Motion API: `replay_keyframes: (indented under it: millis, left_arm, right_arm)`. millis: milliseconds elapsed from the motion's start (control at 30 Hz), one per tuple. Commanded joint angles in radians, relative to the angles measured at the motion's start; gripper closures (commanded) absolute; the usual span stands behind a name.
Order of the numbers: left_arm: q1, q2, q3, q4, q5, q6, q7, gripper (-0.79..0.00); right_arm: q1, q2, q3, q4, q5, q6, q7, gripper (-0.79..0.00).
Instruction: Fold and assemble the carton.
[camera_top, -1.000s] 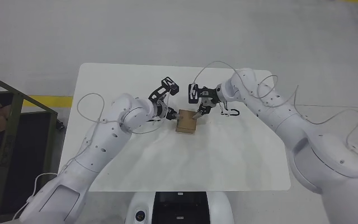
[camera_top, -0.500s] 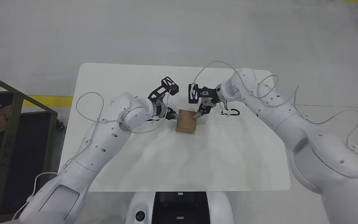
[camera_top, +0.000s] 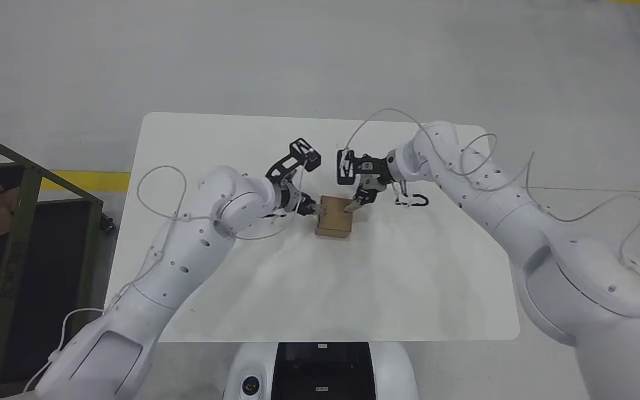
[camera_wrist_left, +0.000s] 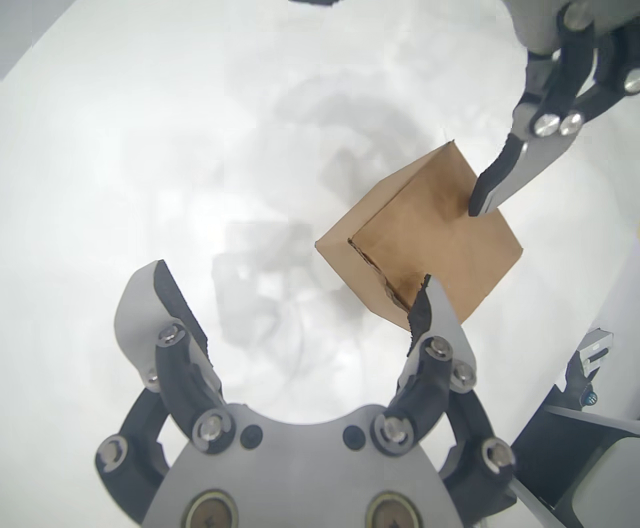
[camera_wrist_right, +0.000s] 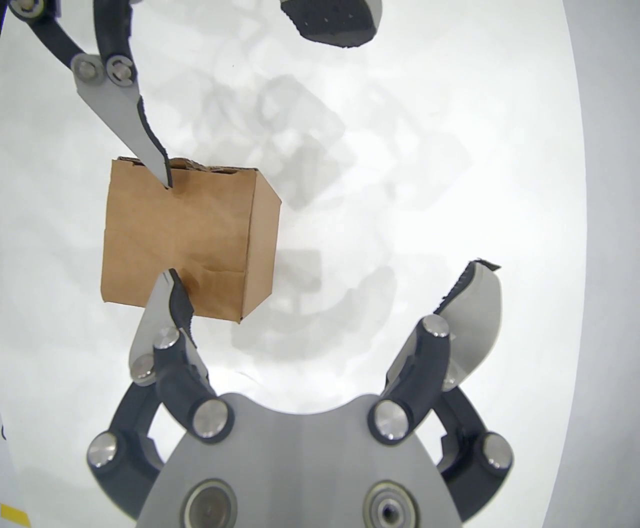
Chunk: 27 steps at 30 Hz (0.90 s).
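Both arms are being held stretched forward and bent inward, wrists nearly facing. The left tool (camera_wrist_left: 294, 275) and the right tool (camera_wrist_right: 327, 267) are each being held with jaws spread wide.

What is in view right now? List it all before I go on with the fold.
carton: one, brown, mid-table between the two tools
table: one, white, under the carton
rack: one, dark frame, on the floor off the table's left side
floor stripe: one, yellow, beside the rack
left tool: one, grey and black, open, one fingertip at the carton's ragged edge
right tool: one, grey and black, open, one fingertip on the carton's top face
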Motion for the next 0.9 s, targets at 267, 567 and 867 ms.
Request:
replay_keyframes:
  millis: [267, 567, 867]
  left_arm:
    - [0.026, 0.025, -0.132, -0.044, -0.072, -0.032, -0.005, -0.785]
    - [0.127, 0.064, -0.324, -0.149, -0.13, -0.099, 0.018, -0.785]
    - [0.237, 0.098, -0.529, -0.261, -0.158, -0.181, 0.084, -0.785]
  right_arm:
    - [0.019, 0.012, 0.023, -0.014, -0.024, 0.0, -0.023, -0.785]
    - [0.036, 0.071, 0.084, -0.061, -0.101, 0.013, -0.155, -0.785]
    - [0.011, 0.181, 0.203, -0.166, -0.169, 0.068, -0.191, -0.785]
